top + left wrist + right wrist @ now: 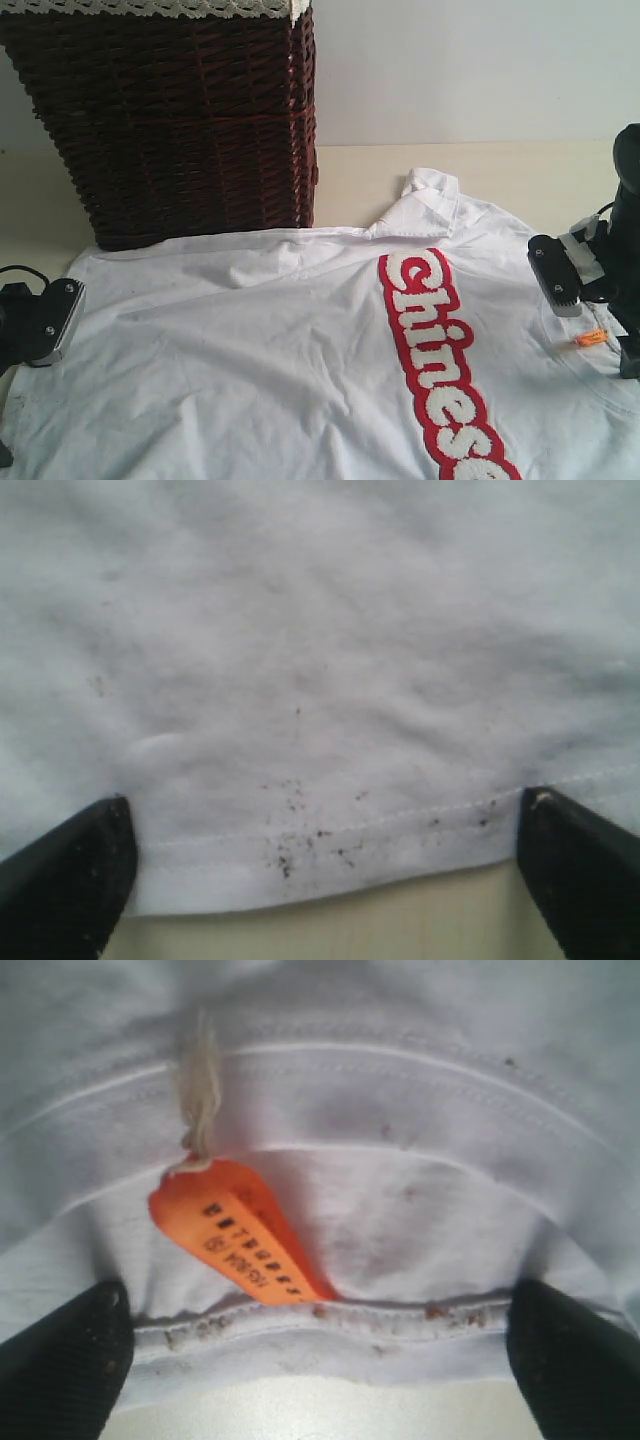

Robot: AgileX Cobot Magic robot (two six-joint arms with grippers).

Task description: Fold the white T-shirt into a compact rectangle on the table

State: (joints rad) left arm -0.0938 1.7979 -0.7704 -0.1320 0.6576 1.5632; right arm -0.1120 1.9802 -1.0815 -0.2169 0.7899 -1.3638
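Left gripper (325, 805) and right gripper (315, 1295) gape released over the white T-shirt (250, 340) beside a wicker basket (180, 130).

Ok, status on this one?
Left gripper open at hem, right gripper open at collar by orange tag. Shirt spread out, unfolded. Basket beside it.

Soft, even light fills my workspace, perhaps from overhead; shadows are faint. The white T-shirt (250, 340) is close to washed out, its creases only pale grey, while the wicker basket (170, 130) stays dark. My left wrist view is blurry throughout. My right wrist view is sharper on the orange tag (240, 1235), soft toward the edges.
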